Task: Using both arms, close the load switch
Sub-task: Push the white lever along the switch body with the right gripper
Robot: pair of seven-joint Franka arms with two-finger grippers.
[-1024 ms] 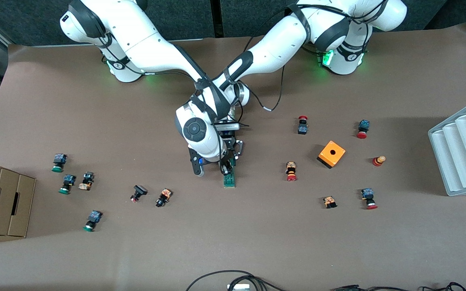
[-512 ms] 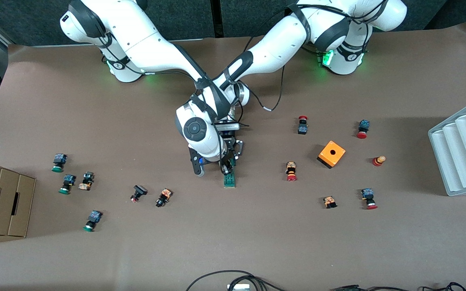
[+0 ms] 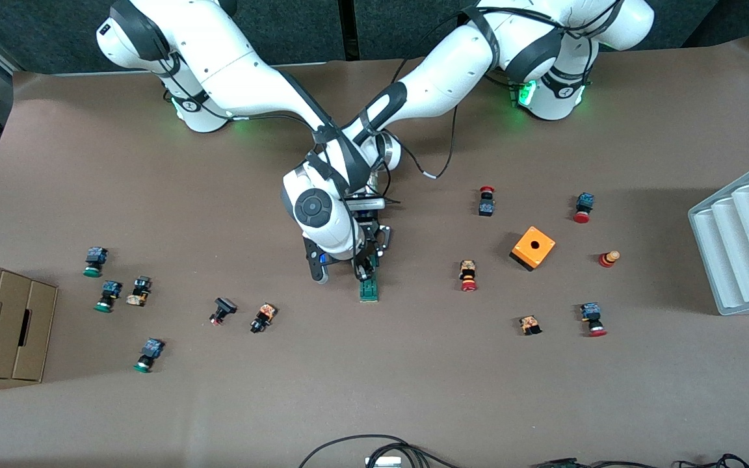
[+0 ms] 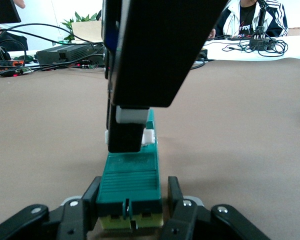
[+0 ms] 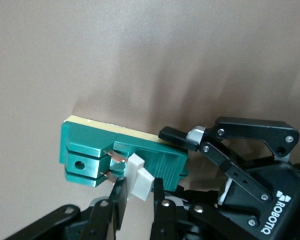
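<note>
both arms reach in from their bases and cross at mid-counter, wrists stacked. the left end effector (image 4: 130, 212) sits low, fingers clamped on the load switch (image 3: 368, 289); the right end effector (image 5: 137, 200) straddles its white tab (image 5: 139, 180)

This was a robotics lab or research workroom. Two white arms (image 3: 264, 71) stood bolted at one edge of a wide worktop (image 3: 374, 390) covered in brown paper, green status lights glowing at their bases. Small industrial push buttons (image 3: 469, 275) lay scattered over it, with an orange button box (image 3: 533, 247), a white ridged tray (image 3: 742, 237) at the left arm's end and cardboard boxes (image 3: 0, 325) at the right arm's end. In the left wrist view a white desk (image 4: 250, 47) carried tangled cables and black electronics (image 4: 67, 52), a potted plant (image 4: 75, 24) stood close by, and a seated person (image 4: 252, 17) in a black and white jacket worked there.
</note>
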